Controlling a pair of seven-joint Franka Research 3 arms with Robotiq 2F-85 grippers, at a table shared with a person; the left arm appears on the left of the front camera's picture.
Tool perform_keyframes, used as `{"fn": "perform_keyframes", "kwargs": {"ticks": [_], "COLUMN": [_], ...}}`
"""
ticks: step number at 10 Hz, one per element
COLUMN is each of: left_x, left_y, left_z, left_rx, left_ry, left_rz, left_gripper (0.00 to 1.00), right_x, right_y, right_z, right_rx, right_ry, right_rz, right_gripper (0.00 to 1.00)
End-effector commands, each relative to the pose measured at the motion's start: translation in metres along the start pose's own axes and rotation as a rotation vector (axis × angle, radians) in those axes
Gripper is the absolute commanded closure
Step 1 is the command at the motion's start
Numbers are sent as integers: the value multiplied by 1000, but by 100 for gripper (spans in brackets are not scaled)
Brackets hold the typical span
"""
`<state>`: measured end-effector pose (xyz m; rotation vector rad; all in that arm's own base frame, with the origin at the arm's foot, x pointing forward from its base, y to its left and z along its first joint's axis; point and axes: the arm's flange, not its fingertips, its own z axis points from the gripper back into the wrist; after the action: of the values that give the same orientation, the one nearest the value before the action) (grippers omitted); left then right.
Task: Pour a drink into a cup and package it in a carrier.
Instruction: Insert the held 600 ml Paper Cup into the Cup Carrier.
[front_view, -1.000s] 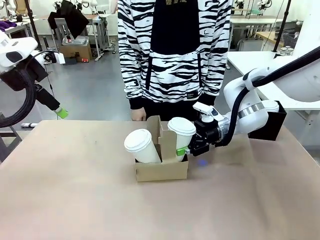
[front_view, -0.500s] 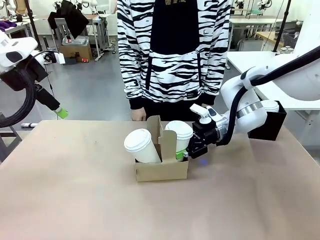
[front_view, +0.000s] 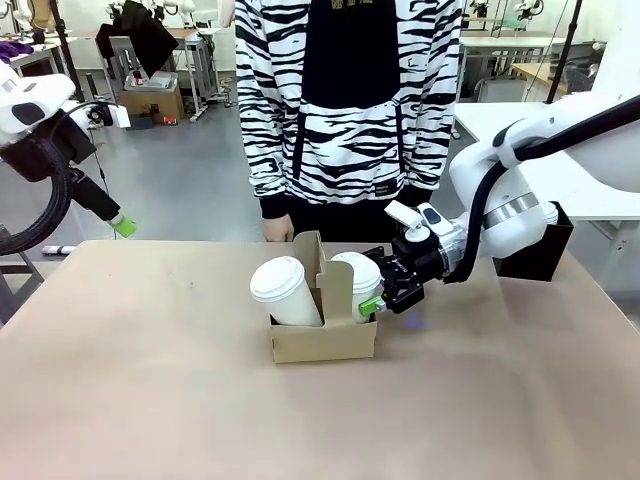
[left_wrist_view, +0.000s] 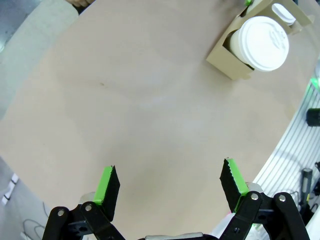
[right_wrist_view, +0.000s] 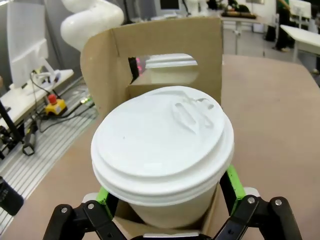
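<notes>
While the right gripper (front_view: 378, 298) is open around the lidded cup (front_view: 360, 283) seated in the carrier (front_view: 322, 338), withdrawing crookedly could tip it. The left gripper (left_wrist_view: 170, 187) hangs released, well apart.

Robotics lab: worktables (front_view: 520, 45), other arms.

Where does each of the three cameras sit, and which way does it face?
Front view: between the arms, facing the person across the table; right gripper at the cup.
Left wrist view: high, looking down past open fingers.
Right wrist view: level, close behind the cup.
All three show the carrier.
</notes>
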<state>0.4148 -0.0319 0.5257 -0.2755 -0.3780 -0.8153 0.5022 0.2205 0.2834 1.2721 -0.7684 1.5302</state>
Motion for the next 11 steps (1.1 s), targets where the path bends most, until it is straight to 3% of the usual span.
{"fn": "perform_keyframes", "kwargs": {"ticks": [1,4,8,11], "left_x": [2,2,2,2], "left_y": [0,0,0,0], "left_z": [3,3,3,3], "left_rx": [13,13,13,13], "left_ry": [11,11,11,11], "left_rz": [10,10,10,10], "left_gripper": [0,0,0,0], "right_x": [9,25,42,55], "right_y": [16,42,114,164], "right_z": [19,71,147,162], "right_rx": [-58,-229,-672,-932], "right_ry": [78,129,271,291], "right_rz": [-37,-82,-474,-598], "right_gripper": [0,0,0,0]}}
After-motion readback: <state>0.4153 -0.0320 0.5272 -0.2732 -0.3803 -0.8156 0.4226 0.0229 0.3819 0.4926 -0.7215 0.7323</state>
